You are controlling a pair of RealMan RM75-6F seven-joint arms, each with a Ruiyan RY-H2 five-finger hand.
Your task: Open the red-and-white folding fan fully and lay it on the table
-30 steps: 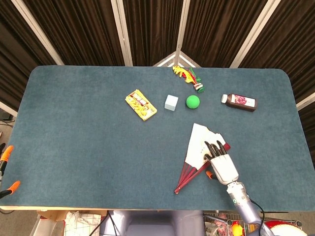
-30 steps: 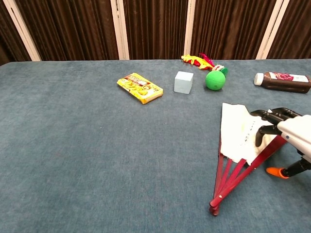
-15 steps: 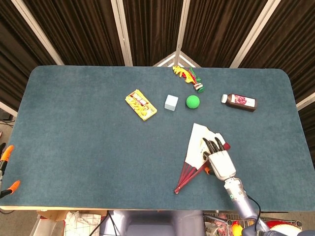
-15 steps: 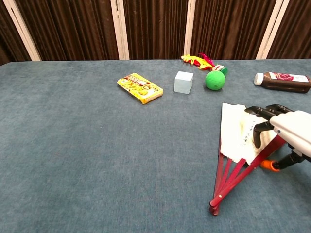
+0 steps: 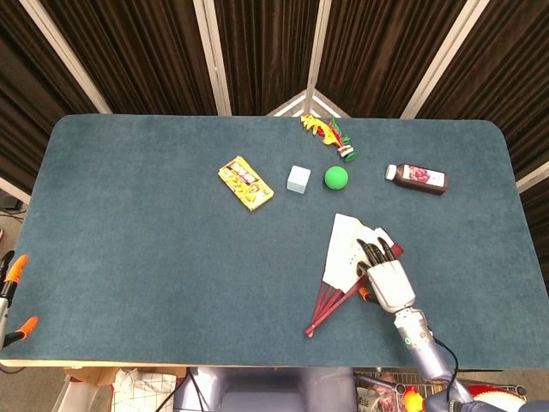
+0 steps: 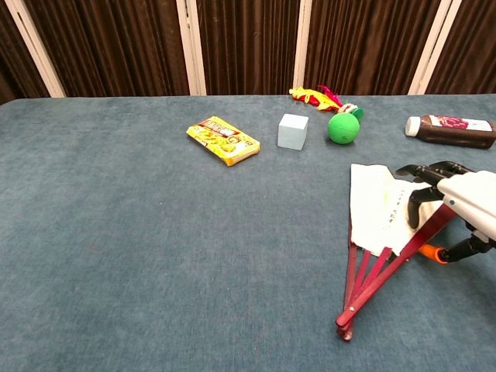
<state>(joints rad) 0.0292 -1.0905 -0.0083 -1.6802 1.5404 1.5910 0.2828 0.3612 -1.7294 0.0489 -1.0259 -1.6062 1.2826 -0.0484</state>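
The red-and-white folding fan (image 5: 343, 253) (image 6: 376, 209) lies partly spread on the blue table, right of centre near the front edge. Its red ribs meet at a pivot pointing toward the front. My right hand (image 5: 388, 279) (image 6: 465, 205) is over the fan's right side. Its dark fingers (image 5: 375, 251) (image 6: 418, 205) curl down onto the white paper across the outer red rib, and the orange-tipped thumb sits on the rib's other side, so the rib lies pinched between them. My left hand shows only in the head view.
Along the back stand a yellow snack pack (image 5: 245, 182), a pale blue cube (image 5: 298, 178), a green ball (image 5: 336, 177), a dark bottle (image 5: 417, 178) lying on its side and a red-yellow toy (image 5: 328, 133). My left hand's orange-tipped fingers show at the table's left edge.
My right hand drew in toward the fan, then shifted slightly right with the outer rib. The fan's pivot and paper edge nudged a little; its spread is about the same.
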